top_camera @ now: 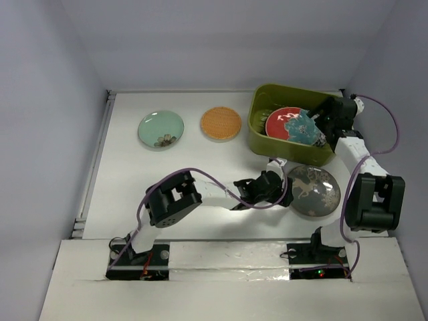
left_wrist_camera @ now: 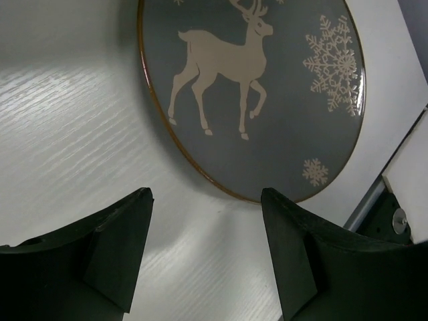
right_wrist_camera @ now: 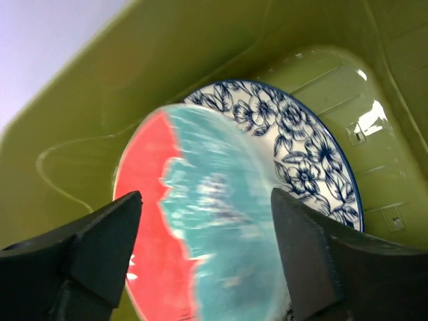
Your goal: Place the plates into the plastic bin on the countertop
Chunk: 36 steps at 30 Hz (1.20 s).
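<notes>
The olive-green plastic bin [top_camera: 255,124] stands at the back right of the white countertop [top_camera: 134,180]. In it a red-and-teal plate [right_wrist_camera: 200,234], blurred, lies over a white plate with blue flowers [right_wrist_camera: 307,160]. My right gripper [right_wrist_camera: 207,196] hangs open just above the red-and-teal plate [top_camera: 287,125], inside the bin [right_wrist_camera: 167,67]. A silver-grey deer plate [top_camera: 313,190] lies in front of the bin. My left gripper [left_wrist_camera: 206,195] is open at the near rim of this deer plate [left_wrist_camera: 267,100], holding nothing. A mint green plate [top_camera: 161,129] and an orange plate [top_camera: 221,123] lie at the back.
The right arm's elbow [top_camera: 374,200] stands right beside the deer plate. The left arm [top_camera: 174,200] stretches across the middle of the countertop. The countertop's near edge runs close in front of the deer plate. Pale walls close in the back and both sides.
</notes>
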Motion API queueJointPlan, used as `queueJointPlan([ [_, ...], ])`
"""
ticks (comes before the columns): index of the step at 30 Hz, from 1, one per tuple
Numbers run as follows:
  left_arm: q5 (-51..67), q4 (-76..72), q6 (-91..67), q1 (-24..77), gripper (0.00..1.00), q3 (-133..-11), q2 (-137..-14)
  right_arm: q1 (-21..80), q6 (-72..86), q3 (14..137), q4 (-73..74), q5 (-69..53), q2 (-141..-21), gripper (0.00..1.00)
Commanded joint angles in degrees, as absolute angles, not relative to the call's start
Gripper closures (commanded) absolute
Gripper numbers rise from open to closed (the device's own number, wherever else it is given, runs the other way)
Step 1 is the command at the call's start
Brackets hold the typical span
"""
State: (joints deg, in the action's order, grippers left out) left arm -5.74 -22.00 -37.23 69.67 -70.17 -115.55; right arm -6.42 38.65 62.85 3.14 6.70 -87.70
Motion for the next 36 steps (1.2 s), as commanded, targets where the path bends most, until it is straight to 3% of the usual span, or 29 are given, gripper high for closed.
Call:
queueJointPlan([
  [1,-4.8,-21.9,-36.7,69.8,0.37,-74.4,-117.4,-6.7,36.9,63.4,-0.2,9.4,-83.0,0.14],
  [6,-5.4,-21.2,-37.4,69.8,0.37,-77.3,-121.0,-6.7,35.7,64.0,2.7,10.4,-80.2,0.06],
  [10,-5.7,-21.0,-37.9,69.3,0.37,-79.0,-123.2,-6.7,36.2,61.9,2.9,8.9,-74.2,0.06],
  [20,-6.9,-24.6,-41.5,67.7,0.47,-79.3,-128.1,-6.2,39.8,45.3,-3.3,-3.1,-52.8,0.27],
  [26,-9.0,-28.1,-44.0,67.1,0.62,-78.1,-130.6,-5.6,39.9,35.8,-0.8,-9.2,-41.0,0.29],
  [29,-11.6,-27.9,-44.9,67.1,0.87,-77.4,-131.2,-5.6,38.8,33.1,2.6,-10.2,-35.4,0.3],
  [30,-12.5,-28.3,-45.6,67.1,1.0,-76.9,-130.7,-5.6,38.2,32.8,4.6,-10.1,-34.2,0.3],
  [34,-13.9,-31.0,-47.1,67.1,1.0,-71.9,-126.6,-5.6,36.9,32.8,9.6,-10.4,-29.0,0.3],
  [36,-14.5,-33.4,-48.1,67.1,1.0,-66.8,-122.5,-5.6,37.4,32.5,11.3,-11.9,-26.1,0.37],
])
